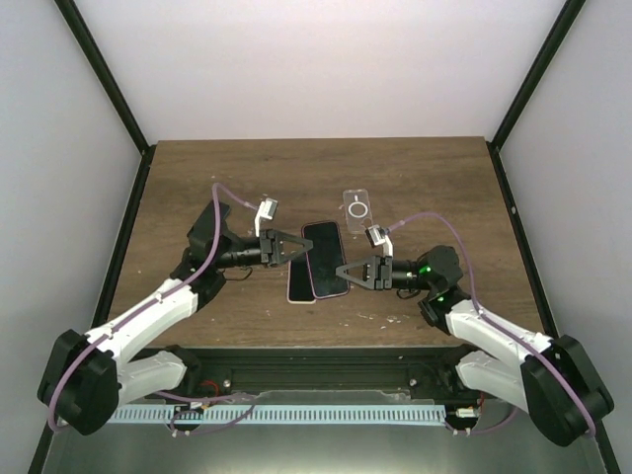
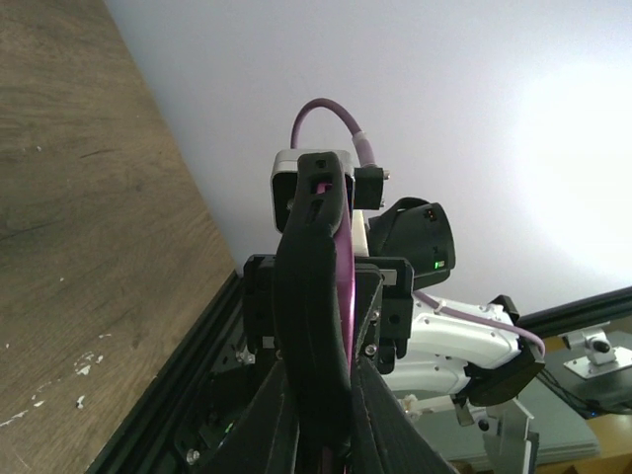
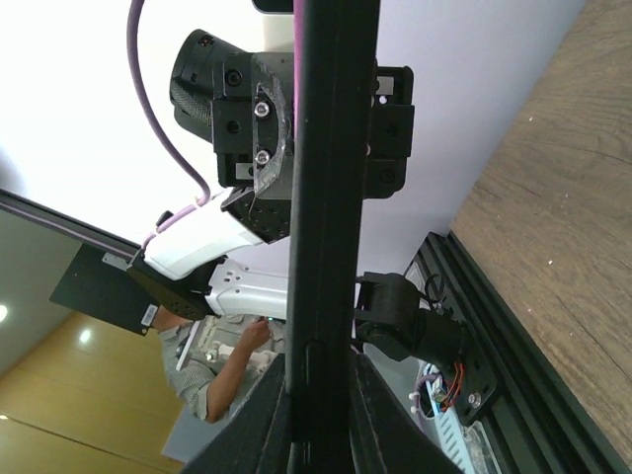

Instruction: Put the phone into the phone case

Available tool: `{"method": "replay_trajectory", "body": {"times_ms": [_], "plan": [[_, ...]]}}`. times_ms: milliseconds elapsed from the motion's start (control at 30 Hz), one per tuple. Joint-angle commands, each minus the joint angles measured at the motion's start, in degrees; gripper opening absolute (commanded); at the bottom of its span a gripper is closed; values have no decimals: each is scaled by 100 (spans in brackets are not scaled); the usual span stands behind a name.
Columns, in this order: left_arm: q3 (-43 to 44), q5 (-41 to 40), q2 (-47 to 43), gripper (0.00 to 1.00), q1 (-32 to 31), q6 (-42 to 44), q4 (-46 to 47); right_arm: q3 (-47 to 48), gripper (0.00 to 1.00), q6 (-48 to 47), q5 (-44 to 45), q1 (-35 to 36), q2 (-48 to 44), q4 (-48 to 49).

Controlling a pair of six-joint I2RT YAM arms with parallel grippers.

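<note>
The phone (image 1: 326,259), with a black face and a purple rim, is held above the table between both grippers. A second phone with a pale pink rim sits under it, offset to the lower left. My left gripper (image 1: 294,249) is shut on the black case (image 2: 314,296), with the phone's purple edge (image 2: 348,286) pressed against it. My right gripper (image 1: 342,272) is shut on the phone's right edge, which looks like a dark slab (image 3: 331,247) in the right wrist view. The two grippers face each other.
A clear case with a white ring (image 1: 356,208) lies flat on the wooden table (image 1: 197,188) behind the right gripper. Black frame rails border the table at the left, right and near edges. A purple cable loops over each wrist.
</note>
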Motion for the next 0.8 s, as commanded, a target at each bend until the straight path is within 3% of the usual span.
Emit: {"method": "replay_trajectory", "body": {"times_ms": [0,67,133,233,433,533,600,767], "plan": [[295,-128,-61,14,-26,496,-778,173,2,-196,256,182,-390,178],[324,-58,-73,38,-26,428,-968,198,1,-232,538,182,-531,77],[263,6,-88,51,-28,280,-882,314,1,-294,775,177,-593,-71],[23,19,-134,60,-102,131,-602,403,1,-135,1278,178,-579,76],[-204,118,-99,60,-374,-29,-281,402,1,36,1606,178,-382,411],[-235,76,-107,56,-452,28,-337,418,1,75,1648,178,-254,508],[-225,45,-116,47,-451,75,-393,388,1,88,1688,177,-208,522],[-125,-29,-90,2,-449,262,-768,296,1,-55,1825,177,-278,311]]}}
